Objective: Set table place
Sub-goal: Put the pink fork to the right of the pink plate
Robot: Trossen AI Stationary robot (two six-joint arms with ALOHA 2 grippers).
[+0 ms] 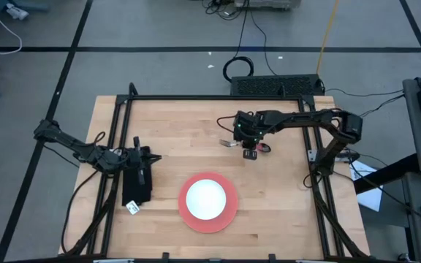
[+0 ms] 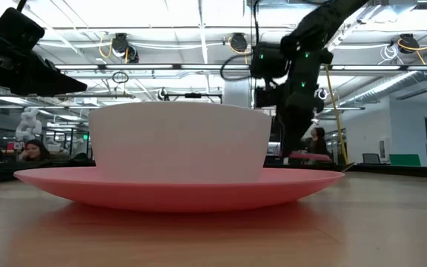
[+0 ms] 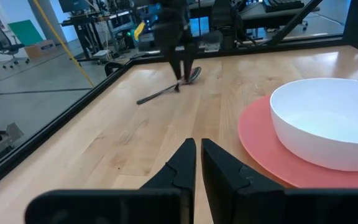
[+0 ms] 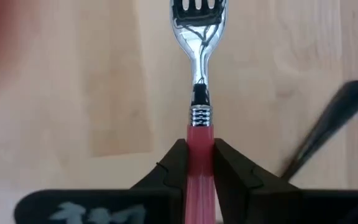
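The table (image 1: 174,139) fills the centre of the high view. The right pincer (image 4: 199,163), upper right of centre, grips one pink-handled fork (image 4: 197,74); it may slip and hit the one dark utensil (image 4: 328,124) beside it. One pink plate (image 1: 226,216) carries one white bowl (image 1: 205,198) at lower centre. The left pincer (image 3: 197,163) waits closed at the left

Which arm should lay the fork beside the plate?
Right. The right gripper is shut on the fork and hangs above the table. The left gripper rests empty, left of the pink plate.
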